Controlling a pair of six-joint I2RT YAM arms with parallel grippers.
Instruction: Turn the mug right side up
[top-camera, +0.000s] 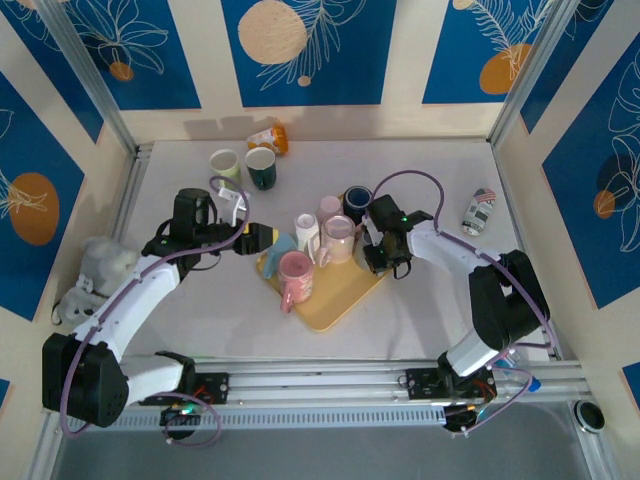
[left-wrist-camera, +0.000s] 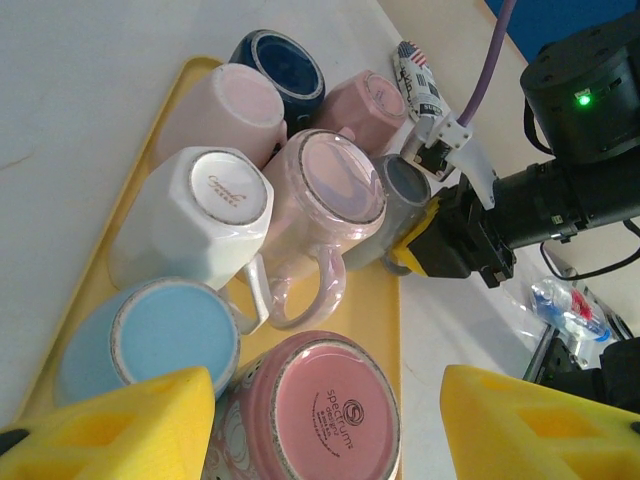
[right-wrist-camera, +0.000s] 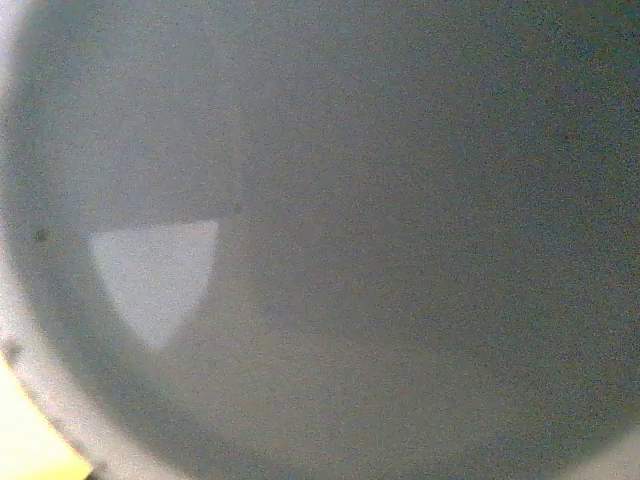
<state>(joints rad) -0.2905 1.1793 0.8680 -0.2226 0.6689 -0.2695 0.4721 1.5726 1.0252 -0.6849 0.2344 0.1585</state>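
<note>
Left wrist view: right gripper (left-wrist-camera: 418, 240) grips the grey mug (left-wrist-camera: 400, 190) at the right edge of the tray (left-wrist-camera: 60, 330).
Right jaws: closed on the grey mug's handle.
Right wrist view: the grey mug (right-wrist-camera: 350, 250) is very close and blurred, with yellow at the lower left corner.
Left jaws: open and holding nothing, yellow fingers (left-wrist-camera: 130, 420) wide apart.
Left gripper (top-camera: 262, 238): at the tray's left edge, over the pink mug (left-wrist-camera: 320, 410) and blue mug (left-wrist-camera: 165, 335).
Tray's mugs: all base up. The clear mug (left-wrist-camera: 335, 190) touches the grey mug, the white mug (left-wrist-camera: 215, 200) is beside it, and the navy mug (left-wrist-camera: 285, 65) is at the far end.
Tabletop, far edge: cream mug (top-camera: 224, 162) and dark mug (top-camera: 261, 166) stand upright side by side, with an orange bottle (top-camera: 270, 135) behind them.
Tabletop, right edge: can (top-camera: 480, 210).
</note>
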